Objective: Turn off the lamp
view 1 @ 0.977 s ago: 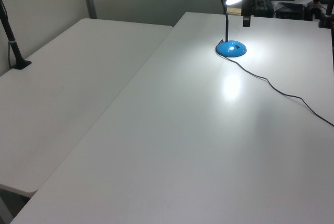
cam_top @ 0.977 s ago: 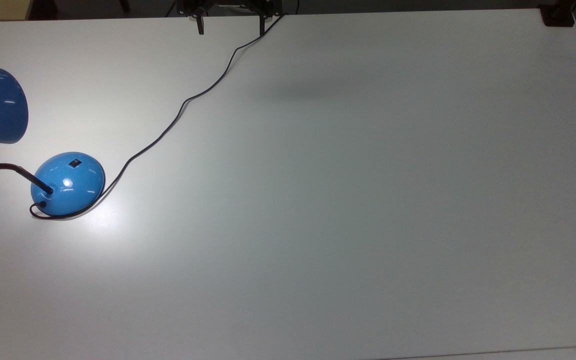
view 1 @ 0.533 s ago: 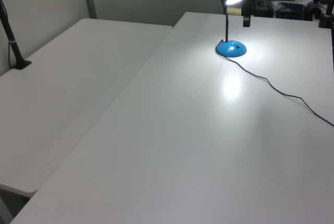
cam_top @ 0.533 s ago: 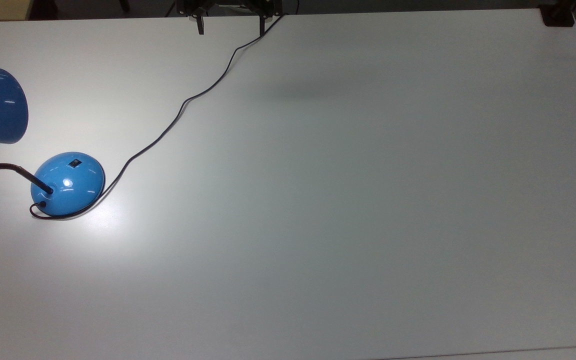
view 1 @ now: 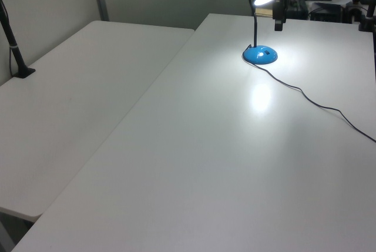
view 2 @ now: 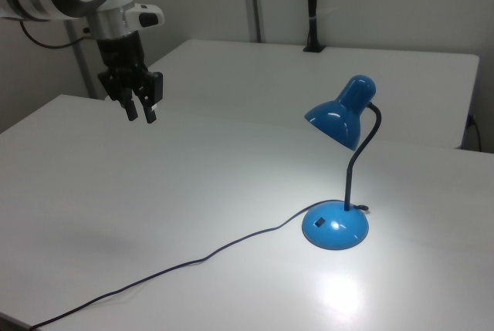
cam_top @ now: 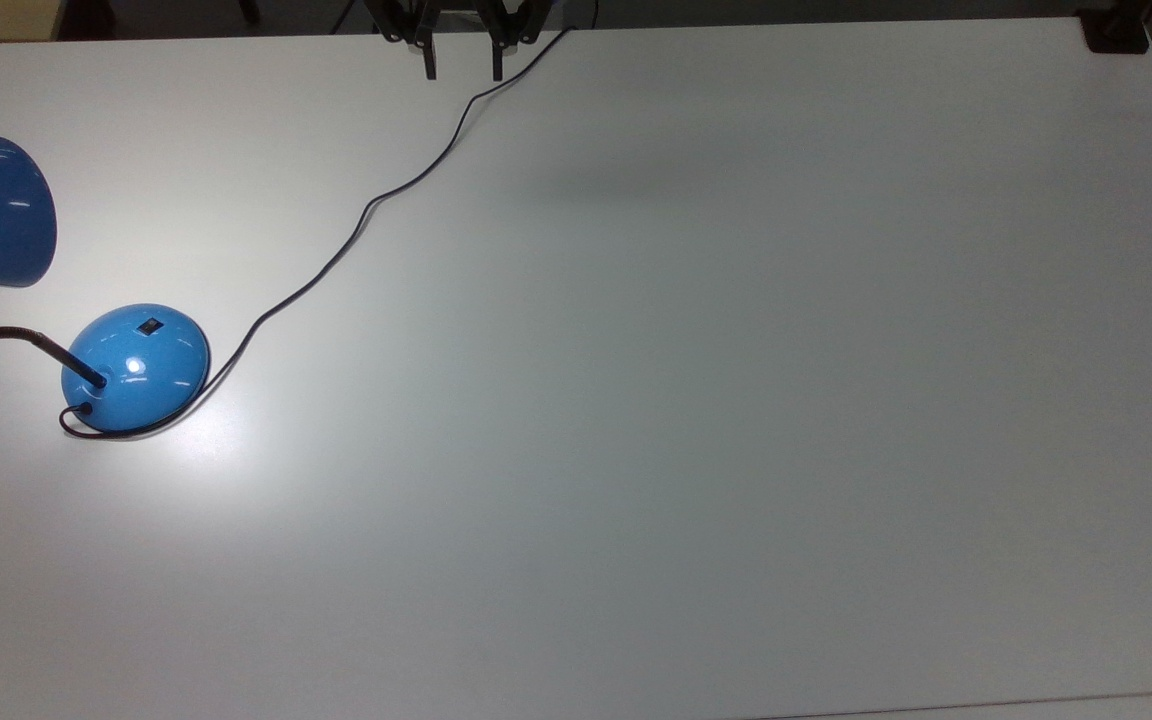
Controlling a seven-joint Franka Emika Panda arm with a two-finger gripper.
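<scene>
Occlusions and frame cut-offs

Top view: the lamp shade and gooseneck run off the left edge; the gripper body is cut by the top edge. Left view: shade top cropped, cord leaves at the right edge. Switch position too small to read.

lamp — 1 | tables — 2 | robot hand — 1 | cord — 1

no text or label seems readable on anything
</scene>
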